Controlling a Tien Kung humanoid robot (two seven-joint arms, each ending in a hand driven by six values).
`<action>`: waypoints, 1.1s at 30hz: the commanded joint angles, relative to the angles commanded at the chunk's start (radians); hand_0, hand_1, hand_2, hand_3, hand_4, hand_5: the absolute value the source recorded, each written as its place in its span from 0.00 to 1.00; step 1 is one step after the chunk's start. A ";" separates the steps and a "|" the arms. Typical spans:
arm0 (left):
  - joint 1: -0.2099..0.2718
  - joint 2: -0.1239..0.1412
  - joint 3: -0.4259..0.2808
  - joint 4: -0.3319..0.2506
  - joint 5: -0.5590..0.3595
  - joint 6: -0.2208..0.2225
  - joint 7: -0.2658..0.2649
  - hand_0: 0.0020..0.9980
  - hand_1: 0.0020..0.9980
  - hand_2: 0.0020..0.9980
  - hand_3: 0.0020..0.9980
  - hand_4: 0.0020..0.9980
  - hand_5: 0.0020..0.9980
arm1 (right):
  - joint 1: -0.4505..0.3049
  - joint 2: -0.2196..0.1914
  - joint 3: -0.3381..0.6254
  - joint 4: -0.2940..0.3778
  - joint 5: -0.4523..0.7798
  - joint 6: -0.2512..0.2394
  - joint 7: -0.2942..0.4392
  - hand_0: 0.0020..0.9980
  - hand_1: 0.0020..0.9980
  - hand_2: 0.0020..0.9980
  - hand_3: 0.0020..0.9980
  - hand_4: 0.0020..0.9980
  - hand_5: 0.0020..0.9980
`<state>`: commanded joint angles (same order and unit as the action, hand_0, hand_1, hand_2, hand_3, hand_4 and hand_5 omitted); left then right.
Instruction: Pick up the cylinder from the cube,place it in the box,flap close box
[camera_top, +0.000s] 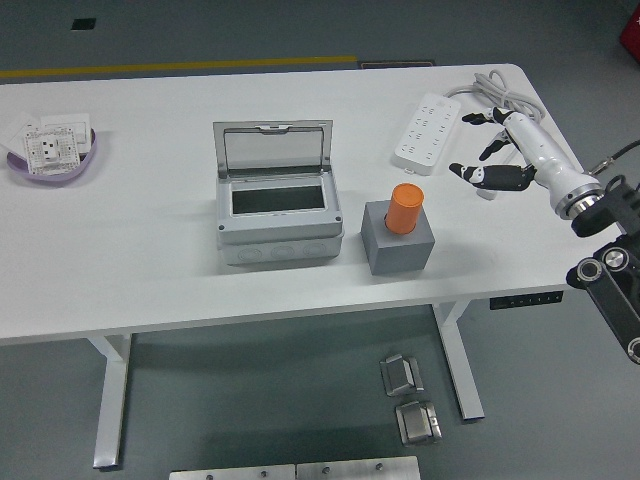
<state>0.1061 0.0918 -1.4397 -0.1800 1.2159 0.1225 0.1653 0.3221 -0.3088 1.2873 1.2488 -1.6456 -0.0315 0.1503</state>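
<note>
Because the orange cylinder (406, 208) stands upright on the grey cube (398, 237) with nothing gripping it, the whole task is still ahead, and the first risk is, I judge, a sideways knock. The right hand (492, 150) hovers well to the right of the cylinder, above the table (150, 270) and near the white power strip (426, 132). If it comes in low from that side, a finger could tip the cylinder off the cube before a grip forms. A grip taken too near the top could also let the smooth cylinder tilt or slip on the way across.

Next comes the grey box (278, 222), which sits just left of the cube with its clear lid (273, 149) standing up at the back. Its opening looks fairly narrow, so a cylinder carried at an angle might catch on the rim. A careless push on the lid could shove the box along the table instead of closing it.

As for pose, the right arm comes in from the right edge with its white forearm angled up and to the left. Its fingers are spread and relaxed, holding nothing. No left arm is visible.
</note>
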 joint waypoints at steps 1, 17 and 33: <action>0.000 0.000 0.000 0.000 0.000 0.000 0.000 0.63 0.64 0.63 0.69 0.65 0.24 | -0.002 0.005 -0.001 -0.003 0.012 -0.002 0.009 0.62 0.53 0.80 0.79 0.89 0.34; -0.005 0.002 0.005 0.000 0.006 -0.003 0.001 0.63 0.64 0.63 0.69 0.65 0.24 | 0.011 0.123 0.006 -0.156 0.444 -0.038 0.245 0.77 0.74 0.77 0.83 1.00 0.63; -0.007 0.004 0.003 0.000 0.015 -0.007 0.004 0.63 0.64 0.63 0.69 0.65 0.24 | 0.015 0.220 -0.045 -0.277 0.465 -0.096 0.331 0.75 0.69 0.70 0.76 1.00 0.78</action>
<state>0.0987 0.0955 -1.4364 -0.1800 1.2310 0.1159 0.1695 0.3373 -0.0886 1.2422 0.9717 -1.1802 -0.1273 0.4812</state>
